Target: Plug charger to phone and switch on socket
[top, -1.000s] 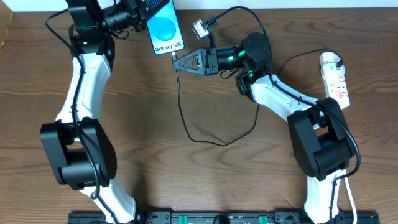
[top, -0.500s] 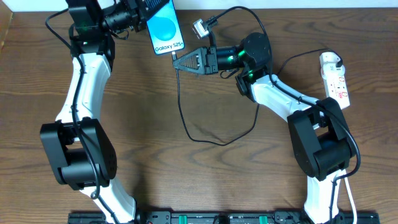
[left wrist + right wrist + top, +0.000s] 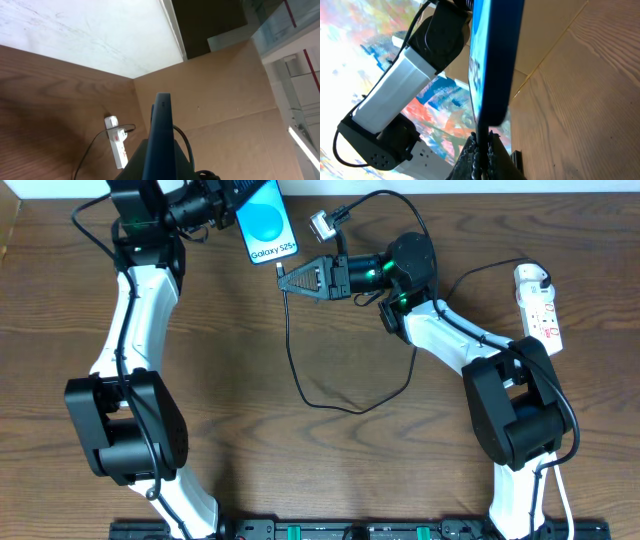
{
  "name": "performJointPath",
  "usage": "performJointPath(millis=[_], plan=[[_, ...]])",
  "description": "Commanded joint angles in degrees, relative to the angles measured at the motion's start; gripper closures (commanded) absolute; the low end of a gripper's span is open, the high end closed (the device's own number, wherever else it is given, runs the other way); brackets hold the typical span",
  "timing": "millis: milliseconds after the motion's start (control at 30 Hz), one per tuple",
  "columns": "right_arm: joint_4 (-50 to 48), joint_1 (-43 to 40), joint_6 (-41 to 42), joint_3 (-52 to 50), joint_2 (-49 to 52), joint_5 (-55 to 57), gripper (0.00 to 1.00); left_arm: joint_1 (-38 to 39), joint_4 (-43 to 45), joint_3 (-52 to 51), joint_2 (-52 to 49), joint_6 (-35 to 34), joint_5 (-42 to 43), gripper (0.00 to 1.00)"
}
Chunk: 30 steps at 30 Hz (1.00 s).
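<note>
The phone (image 3: 266, 224), blue screen up, is held off the table at the far edge by my left gripper (image 3: 228, 200), which is shut on its upper end. In the left wrist view the phone (image 3: 162, 131) shows edge-on between the fingers. My right gripper (image 3: 283, 278) is shut on the charger's plug tip (image 3: 481, 142), just below the phone's lower edge (image 3: 492, 112); the tip stops just short of that edge, and it is not inserted. The charger cable (image 3: 300, 380) loops over the table towards the socket (image 3: 540, 305) at the right, which carries a white adapter (image 3: 531, 277).
My right gripper's silver wrist camera is beside the phone. The socket (image 3: 116, 148) also shows in the left wrist view, near a brown cardboard wall (image 3: 225, 100). Both arm bases stand at the near edge.
The phone in the left gripper has shifted very slightly towards the far edge. The right gripper and cable have not moved.
</note>
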<state>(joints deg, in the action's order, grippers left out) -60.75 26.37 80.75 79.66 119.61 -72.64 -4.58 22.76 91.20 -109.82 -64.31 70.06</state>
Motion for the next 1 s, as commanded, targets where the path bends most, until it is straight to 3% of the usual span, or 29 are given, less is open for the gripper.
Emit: performJointPath(millis=[0, 967], plan=[[-0.3, 0.0, 0.5, 0.0, 0.4, 0.5, 0.99, 1.0, 0.5, 0.4, 1.4, 1.5, -0.2, 0.93], [-0.3, -0.5, 0.4, 0.0, 0.4, -1.1, 0.99, -0.5, 0.5, 0.4, 1.4, 1.7, 0.0, 0.93]])
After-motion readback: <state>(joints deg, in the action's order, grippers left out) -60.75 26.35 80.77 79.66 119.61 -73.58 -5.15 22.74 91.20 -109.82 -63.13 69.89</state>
